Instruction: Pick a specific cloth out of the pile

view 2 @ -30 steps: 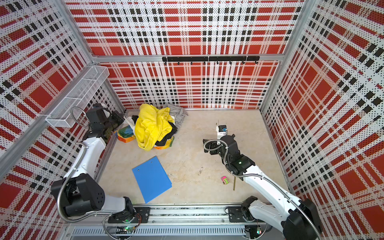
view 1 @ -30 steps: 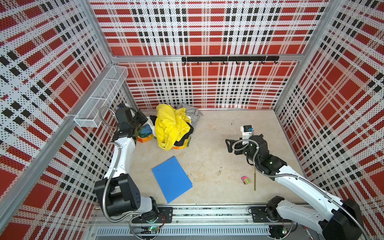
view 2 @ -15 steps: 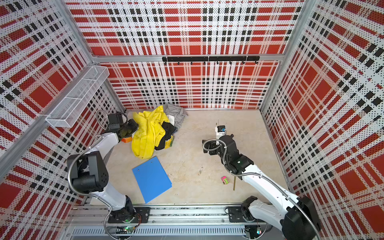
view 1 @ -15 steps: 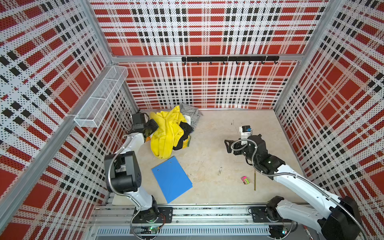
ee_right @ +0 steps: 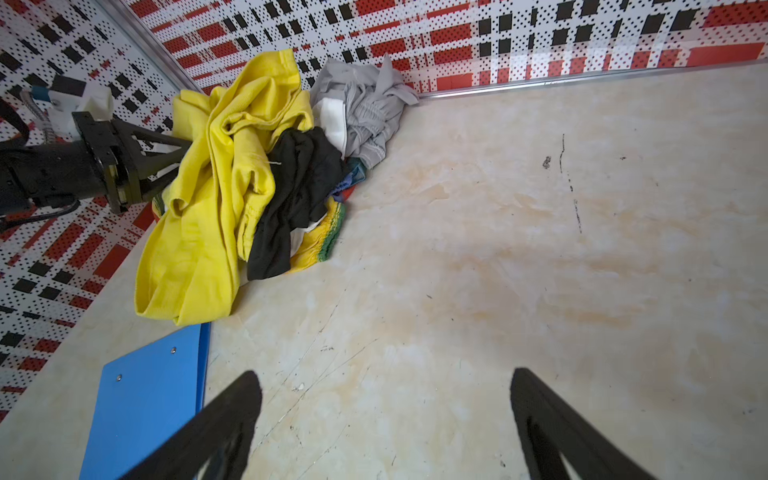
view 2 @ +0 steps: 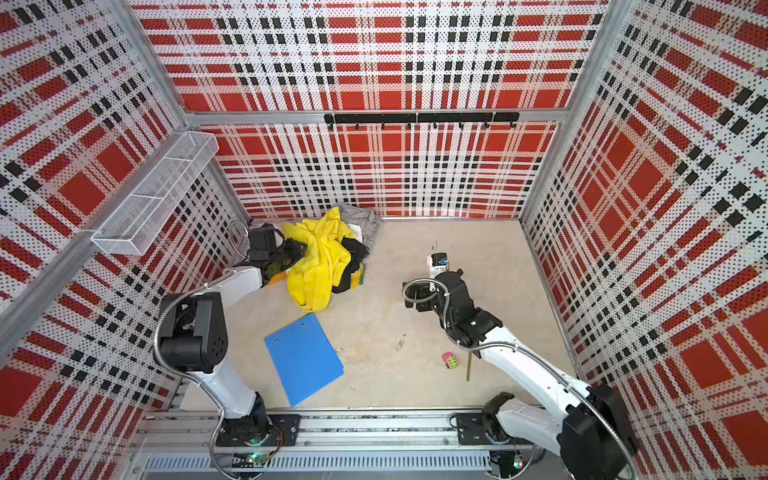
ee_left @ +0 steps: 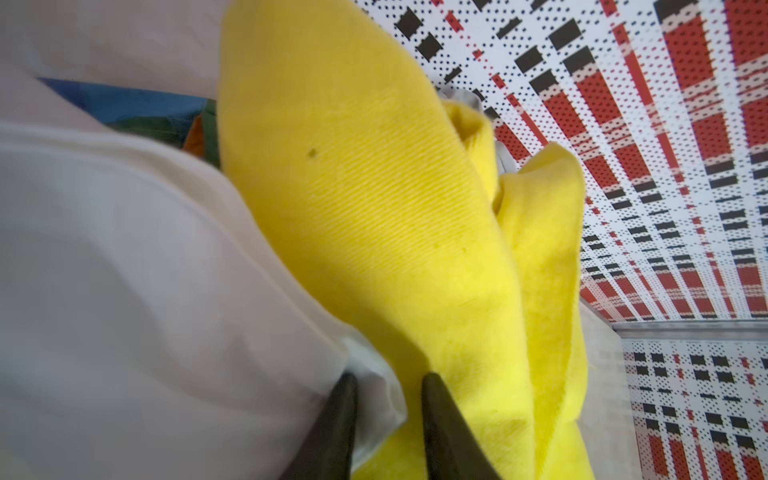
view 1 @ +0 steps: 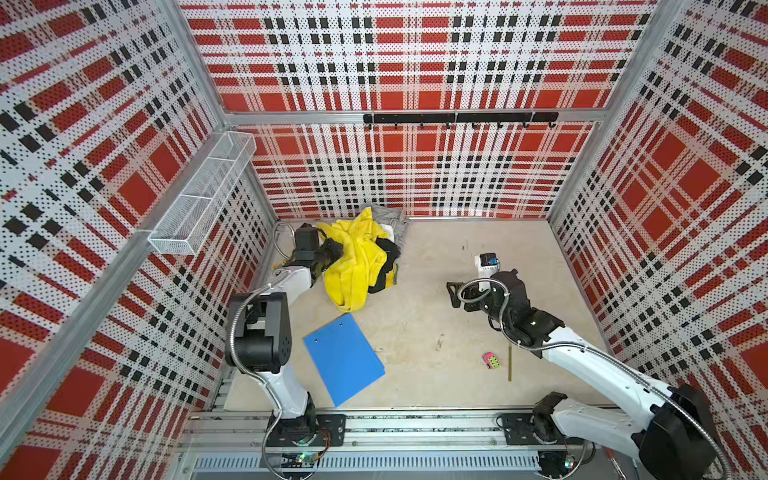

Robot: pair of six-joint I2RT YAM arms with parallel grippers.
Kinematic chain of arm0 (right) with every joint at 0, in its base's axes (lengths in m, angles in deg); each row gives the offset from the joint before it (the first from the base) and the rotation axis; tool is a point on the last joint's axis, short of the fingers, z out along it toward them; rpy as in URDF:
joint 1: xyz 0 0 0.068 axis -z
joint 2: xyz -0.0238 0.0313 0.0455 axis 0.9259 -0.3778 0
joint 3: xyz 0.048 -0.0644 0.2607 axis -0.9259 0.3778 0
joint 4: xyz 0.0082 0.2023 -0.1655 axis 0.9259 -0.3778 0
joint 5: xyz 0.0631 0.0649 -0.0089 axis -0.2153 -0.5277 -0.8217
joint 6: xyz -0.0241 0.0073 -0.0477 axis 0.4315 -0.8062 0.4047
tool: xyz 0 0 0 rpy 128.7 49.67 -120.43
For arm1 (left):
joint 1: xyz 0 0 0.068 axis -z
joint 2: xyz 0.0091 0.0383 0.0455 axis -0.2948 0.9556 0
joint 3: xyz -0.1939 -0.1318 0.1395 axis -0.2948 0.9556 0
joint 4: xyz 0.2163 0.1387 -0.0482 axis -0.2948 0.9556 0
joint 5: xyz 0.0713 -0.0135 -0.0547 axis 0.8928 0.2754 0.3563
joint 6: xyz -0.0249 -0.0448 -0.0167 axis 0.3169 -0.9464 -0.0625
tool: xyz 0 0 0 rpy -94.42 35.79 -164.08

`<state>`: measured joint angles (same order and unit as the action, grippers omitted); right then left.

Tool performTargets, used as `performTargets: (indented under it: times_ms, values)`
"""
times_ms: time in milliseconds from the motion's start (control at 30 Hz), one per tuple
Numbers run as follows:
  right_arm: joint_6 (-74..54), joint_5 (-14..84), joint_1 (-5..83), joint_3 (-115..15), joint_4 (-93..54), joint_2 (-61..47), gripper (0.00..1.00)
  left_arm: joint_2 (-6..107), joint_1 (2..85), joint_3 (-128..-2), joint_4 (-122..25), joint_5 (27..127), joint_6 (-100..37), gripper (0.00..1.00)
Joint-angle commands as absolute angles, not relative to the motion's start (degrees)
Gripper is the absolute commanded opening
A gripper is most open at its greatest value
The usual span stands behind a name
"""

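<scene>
left gripper point(ee_left: 390, 380) nosed into the pile point(ee_right: 232, 174), jaws part-open, white fabric point(ee_left: 145, 270) edge in the gap. the cloth point(ee_right: 326, 232) sits under the pile, striped edge poking out. right gripper point(ee_right: 384, 374) wide open, empty, well apart from the pile.

I see the pile point(view 1: 357, 266) in the far left corner. The folder point(view 1: 344, 358) lies nearer to me, and the cloth point(ee_right: 322, 239) sits under the pile.
</scene>
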<state>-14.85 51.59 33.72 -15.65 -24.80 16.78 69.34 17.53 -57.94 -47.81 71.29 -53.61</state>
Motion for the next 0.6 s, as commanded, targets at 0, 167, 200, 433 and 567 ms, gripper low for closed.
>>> performTargets:
  times_ms: [0,167,200,433,567]
  values:
    - [-15.4,51.6,33.0,-15.3,-21.1,16.6,1.00,68.6,17.8,-56.9,-47.9,71.0,-54.4,0.50]
    - [-15.4,51.8,32.8,-14.8,-21.1,17.0,1.00,61.0,12.6,-54.7,-43.6,73.8,-50.6,0.73]
    - [-15.4,51.8,32.7,-14.8,-20.9,16.9,1.00,59.9,11.1,-54.4,-42.5,73.9,-49.8,0.74]
    - [-15.7,51.3,32.1,-15.3,-19.7,15.6,1.00,58.4,3.1,-53.3,-37.3,68.5,-47.8,0.96]
    - [-15.6,52.0,31.3,-15.7,-19.9,15.1,1.00,59.8,5.6,-51.2,-42.3,66.0,-47.6,0.99]
